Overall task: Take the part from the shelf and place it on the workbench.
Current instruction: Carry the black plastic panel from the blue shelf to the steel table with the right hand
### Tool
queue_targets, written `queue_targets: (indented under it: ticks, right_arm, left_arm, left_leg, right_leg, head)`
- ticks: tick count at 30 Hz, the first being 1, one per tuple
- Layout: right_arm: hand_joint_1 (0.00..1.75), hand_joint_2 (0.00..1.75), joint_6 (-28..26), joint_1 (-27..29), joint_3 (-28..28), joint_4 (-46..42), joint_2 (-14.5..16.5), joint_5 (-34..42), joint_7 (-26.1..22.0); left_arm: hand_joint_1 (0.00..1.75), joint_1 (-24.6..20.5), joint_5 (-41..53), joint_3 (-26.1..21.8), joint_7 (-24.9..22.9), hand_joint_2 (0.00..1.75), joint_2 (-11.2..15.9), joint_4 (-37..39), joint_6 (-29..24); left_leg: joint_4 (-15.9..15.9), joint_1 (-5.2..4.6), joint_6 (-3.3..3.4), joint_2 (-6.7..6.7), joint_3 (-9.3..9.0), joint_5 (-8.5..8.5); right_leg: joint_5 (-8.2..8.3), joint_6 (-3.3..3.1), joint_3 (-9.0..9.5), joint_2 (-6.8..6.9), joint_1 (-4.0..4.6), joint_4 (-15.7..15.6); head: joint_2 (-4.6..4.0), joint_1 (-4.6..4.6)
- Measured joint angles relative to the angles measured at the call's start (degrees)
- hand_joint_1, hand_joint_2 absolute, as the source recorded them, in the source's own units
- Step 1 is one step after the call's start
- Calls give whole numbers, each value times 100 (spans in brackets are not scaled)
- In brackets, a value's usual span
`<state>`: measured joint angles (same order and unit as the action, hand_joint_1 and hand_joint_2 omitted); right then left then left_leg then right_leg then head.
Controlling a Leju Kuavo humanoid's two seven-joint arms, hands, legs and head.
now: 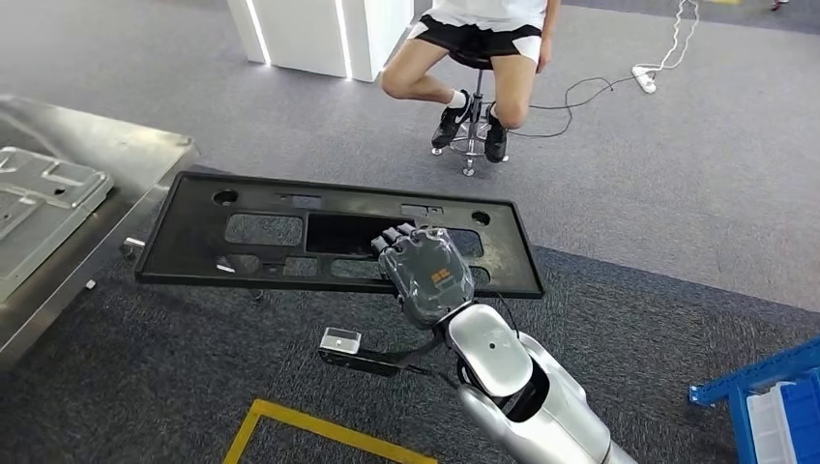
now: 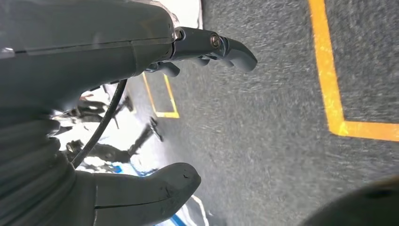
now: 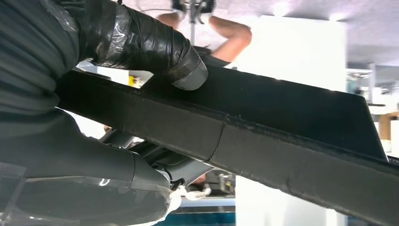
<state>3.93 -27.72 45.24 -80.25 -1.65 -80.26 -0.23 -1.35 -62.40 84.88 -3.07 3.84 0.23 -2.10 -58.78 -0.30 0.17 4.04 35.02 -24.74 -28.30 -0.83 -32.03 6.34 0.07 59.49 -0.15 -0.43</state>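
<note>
The part is a long flat black panel (image 1: 280, 242) with several cut-outs, held level in the air above the carpet. My right hand (image 1: 425, 273) grips its near edge right of the middle, fingers on top. In the right wrist view the thumb (image 3: 155, 49) presses one face of the panel (image 3: 291, 136) and the fingers clamp the other. The metal workbench (image 1: 116, 159) stands at the left, and the panel's left end reaches just over its corner. My left hand (image 2: 141, 94) hangs over the floor, fingers apart and holding nothing.
A grey stamped metal sheet (image 1: 39, 198) lies on the workbench. A person on a stool (image 1: 476, 72) sits ahead, with a white pillar (image 1: 319, 34) beside and a cable with power strip (image 1: 643, 77) on the carpet. Yellow floor tape (image 1: 319, 430) lies near; a blue bin (image 1: 783, 406) sits right.
</note>
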Motion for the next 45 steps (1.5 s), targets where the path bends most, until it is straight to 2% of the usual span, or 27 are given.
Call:
queue_targets:
  ticks: [2,4,6,8,9,10,12,14,16,18,20,22,23,25,27,29,31,33,35,36,38,39,40,41,42,43,45]
  right_arm:
    - [175,175,-1,-2,0,-8,2,0,-4]
    - [175,175,-2,-5,0,-25,2,0,-5]
    - [175,175,-1,-2,-1,-40,-8,-1,-3]
    - [175,175,2,35,-2,-43,-32,-2,-3]
    - [175,175,4,56,-2,-43,-44,-3,-3]
    - [175,175,4,69,-2,-43,-54,-6,-3]
    - [175,175,4,73,-2,-45,-61,-15,2]
    - [175,175,3,82,-1,-48,-68,-30,13]
    - [175,175,1,106,0,-51,-78,-55,32]
    - [175,175,-1,116,0,-57,-80,-76,54]
    - [175,175,-1,106,-1,-60,-73,-83,57]
    - [175,175,5,89,-1,-60,-68,-83,32]
    - [175,175,9,82,-1,-56,-68,-83,16]
    - [175,175,15,77,0,-49,-69,-80,-4]
    - [175,175,15,65,0,-46,-65,-69,-33]
    - [175,175,23,18,0,-47,-50,-23,-90]
    - [175,175,55,-62,0,-47,-20,36,-141]
    - [175,175,93,-107,2,-47,24,65,-154]
    - [175,175,104,-107,7,-50,52,72,-136]
    - [175,175,102,-104,10,-51,52,73,-124]
    - [175,175,98,-87,16,-36,35,82,-111]
    - [175,175,99,-79,18,-20,22,95,-111]
    - [175,175,100,-76,19,-6,12,110,-115]
    - [175,175,104,-87,20,4,5,129,-121]
    - [175,175,112,-111,20,8,3,151,-130]
    - [175,175,125,-145,20,8,3,173,-142]
    - [175,175,157,-213,27,11,2,216,-168]
  left_arm:
    - [0,4,0,9,1,175,3,1,0]
    - [0,14,0,27,1,175,4,-1,0]
    - [0,8,0,42,1,175,3,-1,0]
    - [0,-3,0,46,1,175,7,1,-2]
    - [0,-2,0,47,1,175,9,1,-2]
    - [0,0,1,48,1,175,10,1,-3]
    - [0,4,3,50,6,175,11,1,-7]
    - [0,0,10,54,17,175,13,1,-14]
    - [0,6,16,60,24,175,19,1,-21]
    - [0,34,12,66,30,175,26,1,-27]
    - [0,48,-12,67,49,175,28,0,-33]
    - [0,30,-42,67,77,175,25,0,-42]
    - [0,18,-52,67,89,175,25,1,-45]
    - [0,7,-71,67,100,175,25,0,-50]
    - [0,13,-96,67,102,175,25,0,-50]
    - [0,15,-147,62,95,175,30,1,-52]
    - [0,9,-200,46,85,175,34,1,-57]
    - [0,10,-219,32,73,175,39,1,-60]
    - [0,21,-214,29,52,175,42,1,-54]
    - [0,20,-210,28,44,175,42,1,-50]
    - [0,9,-206,27,37,175,43,1,-50]
    - [0,5,-209,27,40,175,44,1,-53]
    - [0,4,-214,27,45,175,44,1,-56]
    - [0,4,-219,27,51,175,44,1,-59]
    - [0,3,-227,25,58,175,44,1,-58]
    - [0,2,-237,21,62,175,42,1,-58]
    - [0,-12,-268,-7,57,175,31,1,-57]
  left_leg:
    - [30,-15,63,-136,-4,11]
    - [94,14,127,-276,-44,40]
    - [131,41,180,-399,-74,61]
    - [121,43,202,-547,-71,60]
    - [111,43,204,-635,-71,56]
    - [95,45,199,-721,-70,50]
    - [44,55,170,-895,-73,22]
    - [-19,58,116,-1050,-41,-12]
    - [-39,82,45,-1174,6,-17]
    - [-22,114,-27,-1275,33,-5]
    - [-191,98,-79,-1055,112,-121]
    - [-803,90,-123,-635,400,-454]
    - [-1193,98,-143,-511,599,-626]
    - [-1595,109,-158,-434,816,-708]
    - [-1143,103,-137,-378,578,-397]
    - [-343,59,-71,-147,151,-94]
    - [22,3,3,-22,-32,-20]
    - [49,-12,61,-151,-39,-12]
    - [110,18,126,-289,-87,12]
    - [140,38,158,-354,-117,22]
    - [148,51,200,-486,-127,17]
    - [142,48,208,-569,-127,11]
    - [131,44,209,-655,-129,5]
    - [114,40,206,-745,-132,-4]
    - [93,39,197,-835,-139,-17]
    - [70,43,186,-920,-143,-37]
    - [21,50,147,-1071,-123,-69]
  right_leg:
    - [-25,59,30,103,2,-13]
    - [-146,116,11,-91,-17,130]
    - [-462,136,-244,-468,-39,698]
    - [-741,143,-646,-616,-44,1430]
    - [-735,148,-770,-629,-46,1604]
    - [-624,149,-799,-635,-50,1582]
    - [-165,139,-557,-729,-75,923]
    - [106,134,-292,-989,-110,279]
    - [110,124,-227,-1103,-99,118]
    - [133,71,-197,-971,-91,69]
    - [157,-1,-140,-812,-111,-8]
    - [158,-45,-103,-642,-95,-52]
    - [152,-54,-100,-551,-80,-54]
    - [127,-60,-93,-369,-59,-52]
    - [95,-52,-60,-210,-48,-52]
    - [56,-24,-12,-82,-26,-51]
    - [24,26,13,16,-5,-52]
    - [1,88,46,118,0,-69]
    - [-106,143,46,-32,-22,45]
    - [-245,160,-47,-208,-35,271]
    - [-607,168,-428,-533,-61,1013]
    - [-729,168,-635,-595,-63,1373]
    - [-731,165,-766,-615,-63,1560]
    - [-614,156,-799,-629,-62,1539]
    - [-390,139,-716,-658,-62,1286]
    - [-134,118,-566,-753,-63,890]
    - [153,83,-289,-1008,-74,228]
  head:
    - [0,0]
    - [0,1]
    - [0,2]
    - [0,3]
    - [0,2]
    - [0,3]
    - [0,3]
    - [0,2]
    - [0,2]
    - [0,1]
    - [0,-6]
    - [0,-15]
    - [0,-17]
    - [0,-17]
    - [0,-18]
    - [0,-17]
    - [0,-15]
    - [0,-14]
    - [0,-11]
    - [0,-8]
    - [0,-5]
    - [0,-6]
    - [0,-7]
    - [0,-7]
    - [0,-7]
    - [0,-7]
    - [0,-6]
